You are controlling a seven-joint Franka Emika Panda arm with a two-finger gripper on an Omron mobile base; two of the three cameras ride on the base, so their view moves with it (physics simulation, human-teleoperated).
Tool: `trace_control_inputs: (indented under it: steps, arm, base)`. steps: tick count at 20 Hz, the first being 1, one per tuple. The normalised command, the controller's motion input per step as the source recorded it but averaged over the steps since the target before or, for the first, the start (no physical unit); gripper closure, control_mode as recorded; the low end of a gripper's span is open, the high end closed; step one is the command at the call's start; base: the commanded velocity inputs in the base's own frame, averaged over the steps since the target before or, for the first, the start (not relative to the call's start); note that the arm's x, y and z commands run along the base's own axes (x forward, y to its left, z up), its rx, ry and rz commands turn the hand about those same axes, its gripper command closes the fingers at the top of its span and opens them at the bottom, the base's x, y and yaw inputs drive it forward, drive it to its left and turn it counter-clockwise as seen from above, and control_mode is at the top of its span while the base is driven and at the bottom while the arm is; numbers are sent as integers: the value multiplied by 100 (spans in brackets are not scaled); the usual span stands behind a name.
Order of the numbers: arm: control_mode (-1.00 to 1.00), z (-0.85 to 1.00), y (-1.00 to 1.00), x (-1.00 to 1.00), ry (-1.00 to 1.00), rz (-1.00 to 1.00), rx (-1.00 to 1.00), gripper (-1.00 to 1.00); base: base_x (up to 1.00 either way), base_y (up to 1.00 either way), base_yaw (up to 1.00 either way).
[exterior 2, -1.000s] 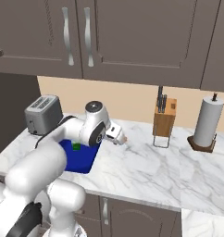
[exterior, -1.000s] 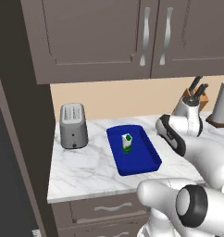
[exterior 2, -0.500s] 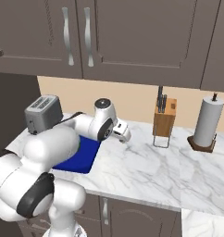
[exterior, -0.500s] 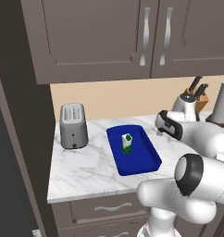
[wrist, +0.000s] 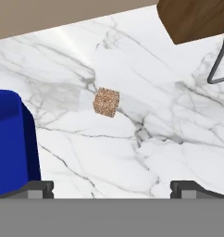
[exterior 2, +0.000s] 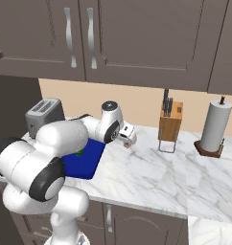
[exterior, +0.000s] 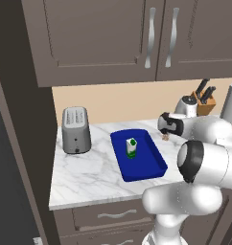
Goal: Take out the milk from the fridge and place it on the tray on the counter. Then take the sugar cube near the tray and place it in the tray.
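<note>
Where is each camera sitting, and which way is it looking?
Left base view: behind the arm's left, facing the counter; toaster, milk in the tray; arm at lower right.
Right base view: behind its right, same counter; knife block, paper towel roll; arm at lower left.
Hand view: on the hand, looking down at the sugar cube; open fingers at the bottom.
All share the tray.

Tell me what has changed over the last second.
The arm shifted slightly, carrying the open gripper from beside the tray to hover over the sugar cube on the counter. Nothing was grasped or released. The milk stayed standing in the tray; the cube, toaster and knife block kept their places.
</note>
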Motion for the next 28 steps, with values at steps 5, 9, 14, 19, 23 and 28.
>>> trace_control_inputs:
  steps: [5, 9, 14, 19, 23, 28]
  arm:
    - [-100, -30, -2, 28, 2, 0, 0, -100]
    - [-100, -21, -3, 25, 5, 0, 0, -100]
    - [-100, -12, -9, 25, 7, 0, 0, -100]
    - [-100, -10, -12, 21, 7, 0, 0, -100]
    - [-100, -19, -6, 25, 5, 0, 0, -100]
    - [-100, -24, -1, 22, 4, 0, 0, -100]
  base:
    - [0, 0, 0]
    - [0, 0, 0]
    - [0, 0, 0]
    - [0, 0, 0]
    - [0, 0, 0]
    - [0, 0, 0]
